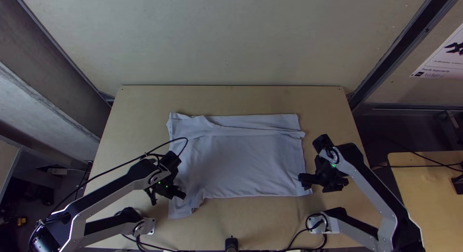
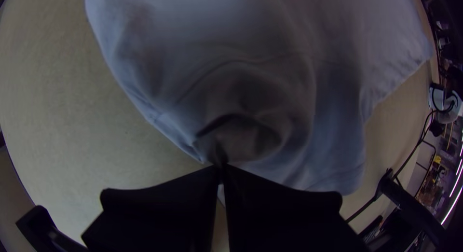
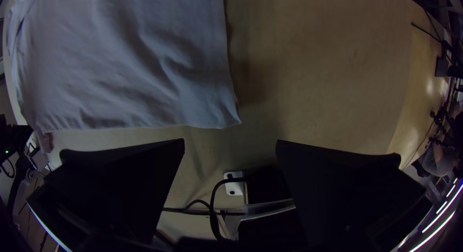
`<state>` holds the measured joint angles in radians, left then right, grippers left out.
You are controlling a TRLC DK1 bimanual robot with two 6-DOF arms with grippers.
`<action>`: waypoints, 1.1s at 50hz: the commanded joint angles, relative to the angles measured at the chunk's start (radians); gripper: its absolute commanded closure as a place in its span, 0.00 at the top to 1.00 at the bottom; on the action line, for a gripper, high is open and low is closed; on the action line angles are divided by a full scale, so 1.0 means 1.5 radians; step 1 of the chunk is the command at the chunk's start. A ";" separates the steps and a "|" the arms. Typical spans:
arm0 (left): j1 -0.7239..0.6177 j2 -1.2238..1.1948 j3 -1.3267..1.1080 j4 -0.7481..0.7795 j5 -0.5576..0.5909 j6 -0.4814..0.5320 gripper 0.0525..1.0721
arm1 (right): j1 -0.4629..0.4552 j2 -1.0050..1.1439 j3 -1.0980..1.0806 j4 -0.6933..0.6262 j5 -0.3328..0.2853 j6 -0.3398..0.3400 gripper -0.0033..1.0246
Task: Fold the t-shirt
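Over the near left part of the pale t-shirt (image 1: 251, 158) is my left gripper (image 1: 168, 195). In the left wrist view, that gripper (image 2: 221, 169) is shut on cloth at the shirt's edge, with creases running to its tips. The shirt (image 2: 289, 78) lies mostly spread, with a narrow folded strip along its far side and a piece sticking out at the near left. My right gripper (image 1: 316, 186) stands open by the near right corner. From the right wrist, the gripper (image 3: 230, 142) has nothing between its fingers, and the shirt (image 3: 144, 78) ends just beyond them.
The wooden table (image 1: 231, 98) extends around the shirt, with bare wood beyond its far side and to its right. Black cables (image 1: 294, 242) run along the near edge, beside a small black post (image 1: 231, 243). Another wooden table (image 1: 429, 194) stands at the right.
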<state>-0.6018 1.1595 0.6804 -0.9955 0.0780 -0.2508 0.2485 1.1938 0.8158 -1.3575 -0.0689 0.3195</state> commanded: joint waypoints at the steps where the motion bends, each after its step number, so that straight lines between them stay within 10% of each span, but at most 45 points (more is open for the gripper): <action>1: 0.011 -0.019 -0.008 -0.007 0.004 -0.008 0.03 | -0.001 0.039 -0.021 0.012 -0.003 -0.009 0.84; 24: 0.047 -0.052 -0.006 -0.023 0.004 -0.004 0.03 | -0.002 0.121 -0.063 0.093 -0.005 -0.032 0.65; 39: 0.070 -0.059 -0.004 -0.028 0.004 0.004 0.03 | 0.014 0.115 -0.077 0.145 -0.014 -0.054 0.02; 55: 0.182 -0.085 0.087 -0.083 0.006 0.069 0.03 | -0.014 0.066 0.003 0.098 -0.014 -0.062 0.03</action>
<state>-0.3710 1.0649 0.7517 -1.0756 0.0807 -0.1963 0.2497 1.3334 0.7731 -1.1885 -0.0887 0.2447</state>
